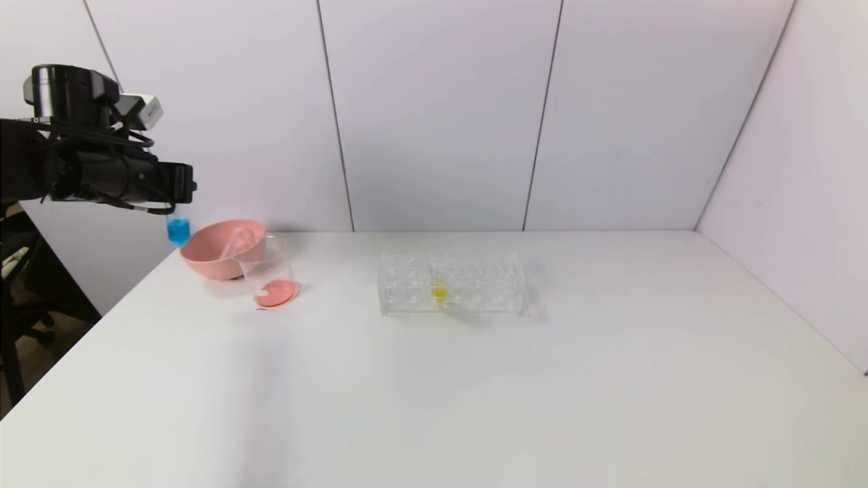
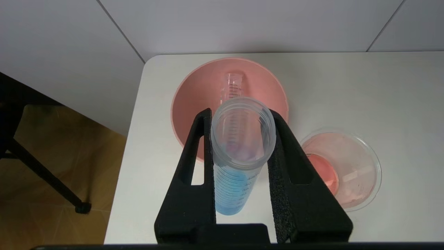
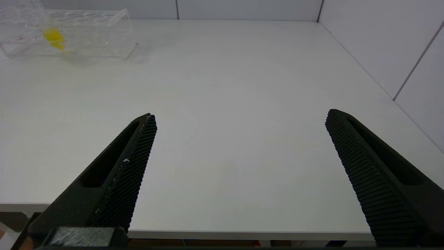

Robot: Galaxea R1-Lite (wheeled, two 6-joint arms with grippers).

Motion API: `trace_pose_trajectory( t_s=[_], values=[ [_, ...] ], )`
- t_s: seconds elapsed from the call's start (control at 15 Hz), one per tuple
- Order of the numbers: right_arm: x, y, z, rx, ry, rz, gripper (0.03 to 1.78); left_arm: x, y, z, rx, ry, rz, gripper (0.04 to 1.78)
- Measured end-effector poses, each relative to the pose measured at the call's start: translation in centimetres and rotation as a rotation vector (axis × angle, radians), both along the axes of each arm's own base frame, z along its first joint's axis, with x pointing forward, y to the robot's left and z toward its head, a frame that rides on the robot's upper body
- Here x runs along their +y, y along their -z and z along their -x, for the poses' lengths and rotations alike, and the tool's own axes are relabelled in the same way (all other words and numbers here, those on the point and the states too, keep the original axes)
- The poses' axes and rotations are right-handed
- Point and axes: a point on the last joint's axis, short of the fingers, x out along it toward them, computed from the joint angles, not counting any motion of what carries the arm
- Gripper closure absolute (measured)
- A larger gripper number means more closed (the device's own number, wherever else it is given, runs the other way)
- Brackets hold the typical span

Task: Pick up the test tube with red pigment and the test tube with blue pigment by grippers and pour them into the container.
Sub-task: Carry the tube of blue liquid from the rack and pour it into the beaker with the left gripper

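- we see the left gripper (image 2: pixel 239 146) clamped on the test tube with blue pigment (image 2: pixel 236 173), upright, apparently in front of the pink bowl (image 2: pixel 194 90).
- the container (image 2: pixel 347 170) lies beside it, toward our right.
- the right gripper (image 3: pixel 239 139) gapes wide, well apart.
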Motion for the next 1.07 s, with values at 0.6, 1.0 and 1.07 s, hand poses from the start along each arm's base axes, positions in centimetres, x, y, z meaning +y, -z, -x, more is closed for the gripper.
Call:
trace_pose_trajectory(
  t_s=[0.6,1.0,1.07],
  values=[
    [0.0,0.0,0.0,0.000,0.000,0.000,0.04,0.1,-0.5,-0.7,-0.011,0.030,-0.007,1.37],
    [0.0,0.0,0.0,0.000,0.000,0.000,0.04,0.4,-0.2,-1.5,-0.037,0.085,0.015,1.37],
    [0.0,0.0,0.0,0.000,0.000,0.000,0.04,0.4,-0.1,-1.5,-0.037,0.085,0.014,1.37]
  ],
)
